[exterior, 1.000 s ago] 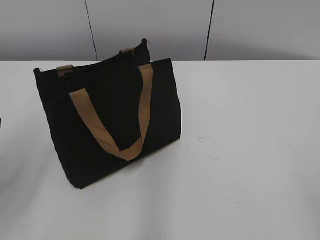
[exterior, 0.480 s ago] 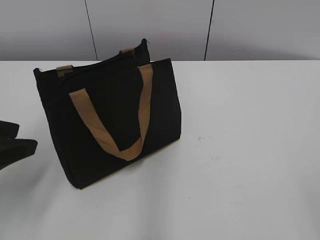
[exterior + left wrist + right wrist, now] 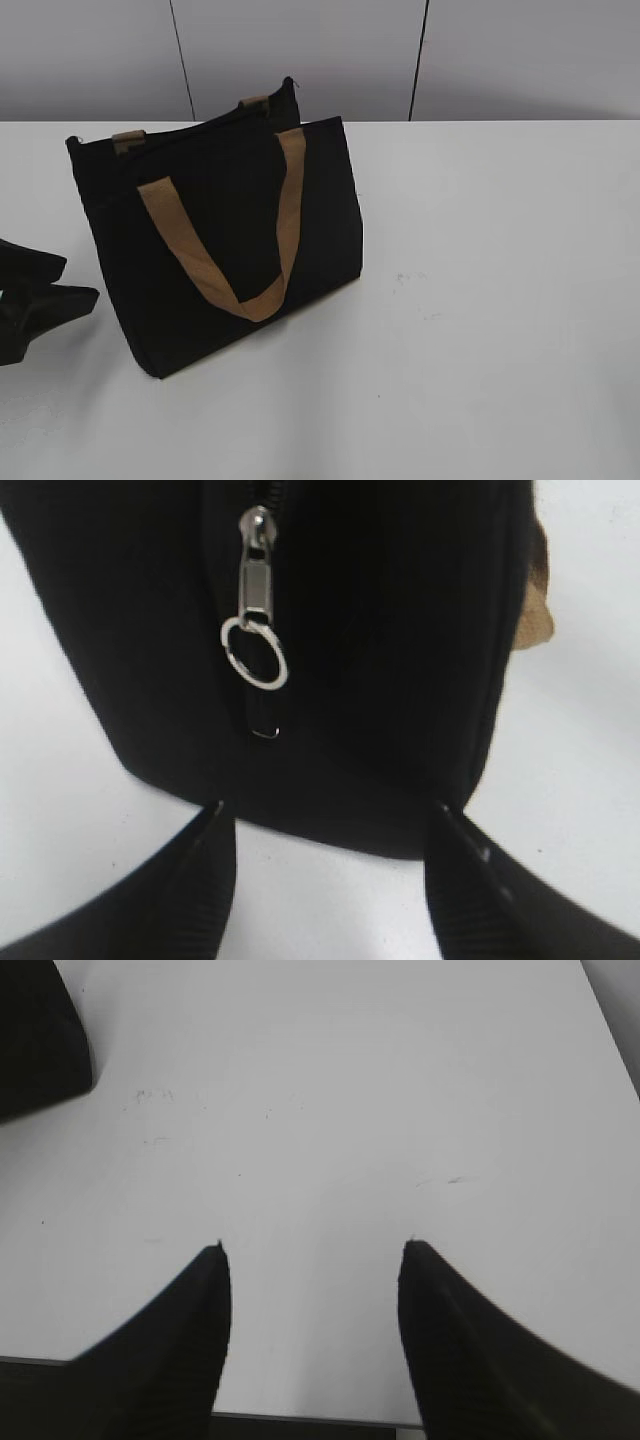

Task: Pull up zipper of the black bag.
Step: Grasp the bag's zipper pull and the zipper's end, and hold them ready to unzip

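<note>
Standing upright, black bag [image 3: 215,240], zipper [image 3: 254,590] pull seemingly hanging down

Black bag [image 3: 215,240], tan handles [image 3: 215,270], silver zipper [image 3: 255,580], white table [image 3: 500,300]

No readable text, label or number anywhere.

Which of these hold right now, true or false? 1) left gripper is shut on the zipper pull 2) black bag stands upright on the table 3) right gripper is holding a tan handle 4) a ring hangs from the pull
1) False: the left gripper is open, short of the small silver metal zipper pull.
2) True: the black fabric tote bag stands on the white table.
3) False: the right gripper is open over bare table.
4) True: a silver ring hangs from it.
</note>
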